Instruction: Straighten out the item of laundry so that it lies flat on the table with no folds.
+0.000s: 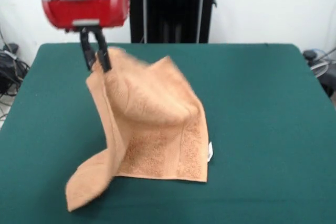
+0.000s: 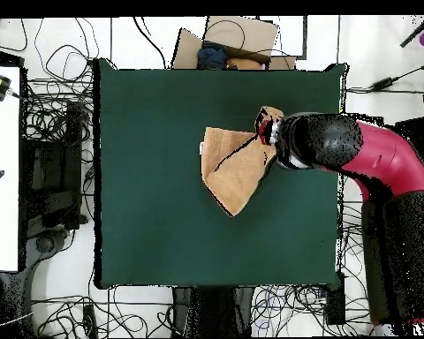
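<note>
The light orange-tan towel (image 1: 152, 129) hangs from my gripper (image 1: 97, 67), lifted by one corner into a tent shape. Its lower edge and a folded flap at the front left rest on the green table (image 1: 262, 129). A small white tag (image 1: 210, 151) shows on its right edge. My gripper's black fingers (image 1: 103, 51) are shut on the towel's top corner, above the table's left part. In the overhead view the towel (image 2: 233, 168) lies right of centre, and the red arm (image 2: 374, 159) covers its gripped corner and the gripper.
The black pedestal (image 1: 170, 6) stands behind the table's far edge. Cables and equipment (image 2: 52, 159) lie on the floor around the table. A white bench (image 2: 2, 177) stands at the left of the overhead view.
</note>
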{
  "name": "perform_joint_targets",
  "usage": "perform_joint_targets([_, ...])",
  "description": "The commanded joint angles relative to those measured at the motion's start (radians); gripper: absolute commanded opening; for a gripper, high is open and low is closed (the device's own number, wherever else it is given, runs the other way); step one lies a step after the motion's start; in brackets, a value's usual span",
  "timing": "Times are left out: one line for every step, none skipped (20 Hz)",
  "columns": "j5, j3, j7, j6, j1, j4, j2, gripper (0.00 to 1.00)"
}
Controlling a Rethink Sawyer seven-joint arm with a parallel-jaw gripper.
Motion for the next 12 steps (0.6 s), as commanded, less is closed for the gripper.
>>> perform_joint_targets([-0.070,0.109,-0.228,-0.030,-0.004,-0.010,0.104,0.00])
perform_joint_targets([-0.076,0.114,-0.233,-0.034,-0.007,-0.014,0.115,0.00])
perform_joint_targets([-0.080,0.116,-0.237,-0.036,-0.009,-0.019,0.128,0.00])
perform_joint_targets([-0.084,0.119,-0.242,-0.038,-0.010,-0.025,0.140,0.00])
perform_joint_targets([-0.089,0.121,-0.246,-0.037,-0.008,-0.031,0.152,0.00])
perform_joint_targets([-0.093,0.122,-0.250,-0.036,-0.006,-0.037,0.163,0.00])
perform_joint_targets([-0.098,0.123,-0.252,-0.038,-0.003,-0.042,0.174,0.00])
perform_joint_targets([-0.102,0.122,-0.252,-0.037,0.002,-0.043,0.182,0.00])
perform_joint_targets([-0.103,0.123,-0.246,-0.038,0.001,-0.040,0.181,0.00])
perform_joint_targets([-0.104,0.124,-0.240,-0.040,0.001,-0.037,0.179,0.00])
perform_joint_targets([-0.106,0.125,-0.235,-0.041,0.000,-0.034,0.178,0.00])
perform_joint_targets([-0.107,0.126,-0.229,-0.042,0.000,-0.031,0.176,0.00])
